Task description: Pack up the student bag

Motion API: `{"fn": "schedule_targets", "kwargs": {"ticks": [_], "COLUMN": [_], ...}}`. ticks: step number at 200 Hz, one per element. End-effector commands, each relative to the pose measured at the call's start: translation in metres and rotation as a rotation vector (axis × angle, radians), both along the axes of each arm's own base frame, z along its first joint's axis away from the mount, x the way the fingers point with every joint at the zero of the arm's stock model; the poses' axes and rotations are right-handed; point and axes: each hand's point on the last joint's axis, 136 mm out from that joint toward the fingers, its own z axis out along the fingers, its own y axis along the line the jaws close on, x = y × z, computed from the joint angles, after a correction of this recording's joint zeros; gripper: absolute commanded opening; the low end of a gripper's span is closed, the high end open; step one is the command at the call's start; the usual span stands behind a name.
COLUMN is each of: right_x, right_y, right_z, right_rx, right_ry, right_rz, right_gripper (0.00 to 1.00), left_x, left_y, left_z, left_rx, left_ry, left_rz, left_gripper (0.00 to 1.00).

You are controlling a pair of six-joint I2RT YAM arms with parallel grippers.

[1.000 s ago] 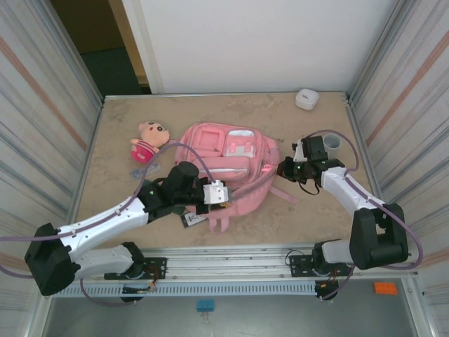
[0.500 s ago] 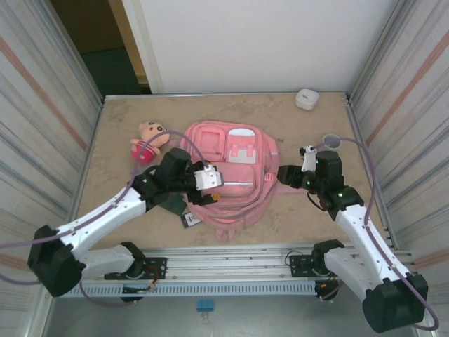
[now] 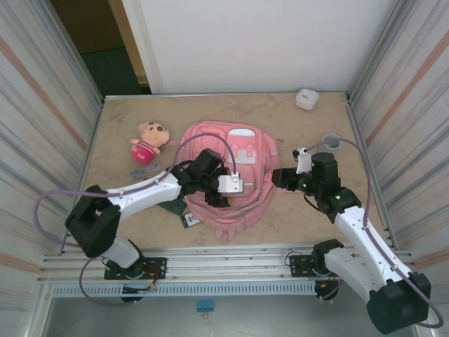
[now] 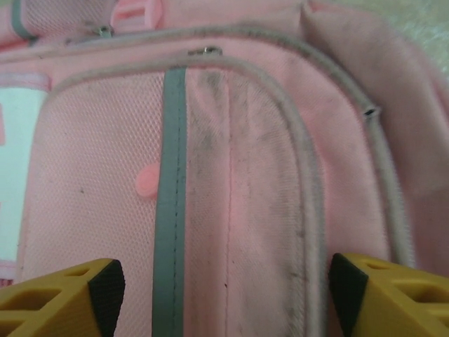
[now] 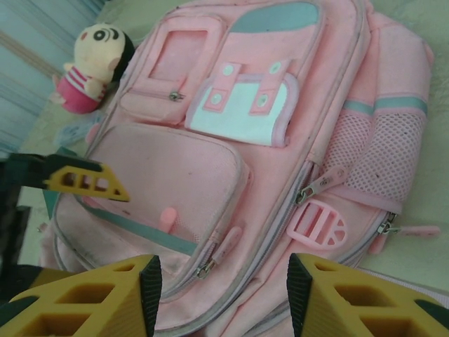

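- Bag [image 3: 210, 137] lies flat on the table [image 3: 119, 133], front up.
- Left gripper [image 4: 221, 288] hovers over the front pocket [image 4: 231, 175], jaws spread and empty.
- Right gripper [image 5: 221, 291] sits beside the bag, also spread and empty.
- Best approach: pinch the zip pull [image 5: 223, 247] squarely, brace the bag, and draw along the track.

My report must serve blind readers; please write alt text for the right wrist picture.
A pink backpack lies front side up beneath the open, empty right tool. A small plush doll lies beside it, at the picture's upper left.
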Motion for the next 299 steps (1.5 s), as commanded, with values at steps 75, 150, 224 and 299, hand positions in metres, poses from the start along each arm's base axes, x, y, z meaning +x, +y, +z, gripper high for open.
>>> {"fn": "schedule_targets", "kwargs": {"ticks": [75, 150, 224, 299], "right_x": [-0.001, 0.011, 0.069, 0.071], "right_y": [-0.001, 0.02, 0.01, 0.025], "right_z": [0.04, -0.012, -0.059, -0.083], "right_rx": [-0.081, -0.373, -0.497, -0.406], "right_ry": [-0.223, -0.203, -0.284, -0.241], "right_rz": [0.038, 0.445, 0.694, 0.948], "right_gripper": [0.63, 0.71, 0.67, 0.6], "left_x": [-0.001, -0.007, 0.002, 0.002], "left_y": [-0.014, 0.01, 0.024, 0.026], "left_z": [0.064, 0.098, 0.096, 0.092], "left_rx": [-0.355, -0.588, -0.599, -0.584], "left_ry": [-0.017, 0.07, 0.066, 0.063], "left_rz": [0.019, -0.044, -0.062, -0.061], "left_gripper": [0.0, 0.0, 0.0, 0.0]}}
